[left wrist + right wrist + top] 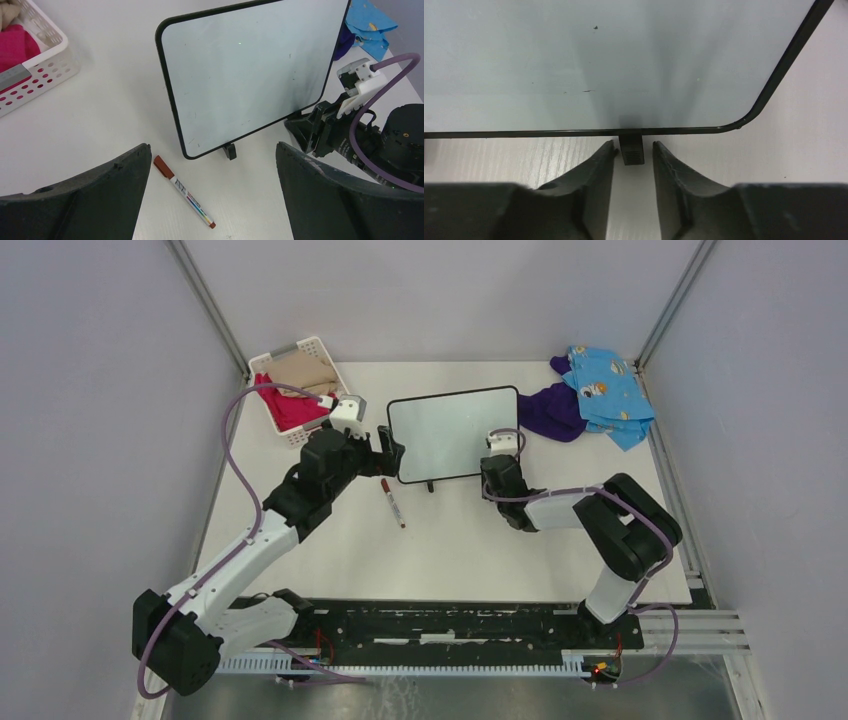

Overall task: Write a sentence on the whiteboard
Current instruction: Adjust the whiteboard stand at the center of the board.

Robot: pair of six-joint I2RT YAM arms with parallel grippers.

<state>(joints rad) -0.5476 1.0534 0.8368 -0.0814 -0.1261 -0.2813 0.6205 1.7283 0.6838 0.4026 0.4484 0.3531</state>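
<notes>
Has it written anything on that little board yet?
Nothing is written: the whiteboard is blank. The marker lies on the table, unheld. The left fingers stand wide open near it; the right fingers straddle the board's foot without squeezing it. Picking up the marker and all the writing are left.

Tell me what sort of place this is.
Probably a robot lab test cell: a white table boxed in by plain grey panels, the left arm and right arm bolted at its near edge, and staged props: a whiteboard, a marker, a basket of cloths.

Black-framed white whiteboard (pixel 452 435), red-capped white marker (pixel 392 502), blue printed cloth (pixel 605 390)
</notes>
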